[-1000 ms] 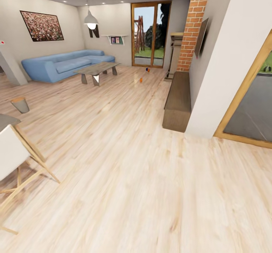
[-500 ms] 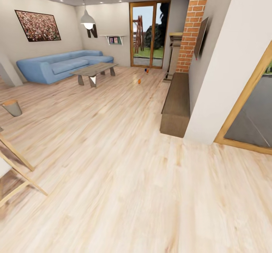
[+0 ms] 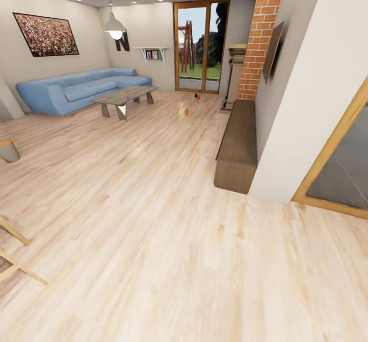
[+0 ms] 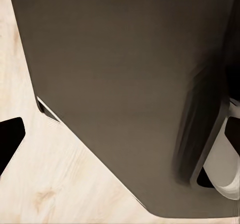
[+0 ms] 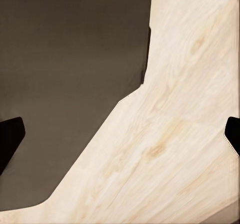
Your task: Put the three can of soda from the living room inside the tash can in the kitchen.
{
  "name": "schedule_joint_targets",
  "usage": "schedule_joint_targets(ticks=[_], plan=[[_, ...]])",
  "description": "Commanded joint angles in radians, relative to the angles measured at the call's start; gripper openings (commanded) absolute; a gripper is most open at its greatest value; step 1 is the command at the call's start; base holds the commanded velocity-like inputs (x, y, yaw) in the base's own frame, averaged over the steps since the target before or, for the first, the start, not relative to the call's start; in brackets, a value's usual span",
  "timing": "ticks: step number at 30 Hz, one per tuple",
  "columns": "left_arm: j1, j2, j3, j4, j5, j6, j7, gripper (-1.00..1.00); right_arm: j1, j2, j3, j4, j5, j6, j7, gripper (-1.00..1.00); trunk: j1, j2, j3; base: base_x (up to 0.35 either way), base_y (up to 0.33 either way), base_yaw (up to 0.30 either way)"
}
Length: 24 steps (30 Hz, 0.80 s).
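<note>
Head view shifted since a second ago: chair at lower left almost slid out, only legs [image 3: 15, 252] left in view; sofa [image 3: 76, 91] and low table [image 3: 122, 98] drawn leftward. Camera taken to have turned and advanced into living room.

Cans seen far off on floor [image 3: 168, 219] before glass doors [image 3: 200, 46]: nearer orange can [image 3: 186, 111], orange-and-blue pair [image 3: 197, 96] beyond. Bin [image 3: 8, 149] seen at left edge, well apart from cans.

Left claw [image 4: 120, 134]: two dark fingertips seen, wide apart. Right claw [image 5: 120, 134]: fingertips wide apart, nothing held.

No can collected yet; approach judged under way.

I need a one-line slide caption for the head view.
Living room ahead: small orange soda cans on pale wood floor, between grey low coffee table and long dark brown bench.
</note>
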Motion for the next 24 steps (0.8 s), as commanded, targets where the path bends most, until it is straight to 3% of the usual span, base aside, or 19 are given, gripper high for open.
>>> schedule_joint_targets(ticks=[1, 10, 24], plan=[[0.000, -0.001, 0.000, 0.000, 0.001, 0.000, 0.000, 1.00, 0.000, 0.000, 0.000, 0.000, 0.000, 0.000, 0.000, 1.00, 0.000, 0.000, 0.000, 0.343, -0.015, 0.000], [-0.002, -0.005, 0.003, 0.000, 0.003, 0.000, 0.001, 1.00, 0.000, -0.004, 0.003, 0.002, 0.000, 0.000, 0.000, 1.00, 0.000, 0.000, 0.000, 0.345, 0.072, 0.047], [-0.002, -0.017, 0.004, 0.000, 0.006, -0.002, 0.004, 1.00, 0.000, -0.002, 0.008, 0.002, 0.009, 0.000, 0.000, 1.00, 0.000, 0.000, 0.000, 0.346, 0.118, 0.226]])
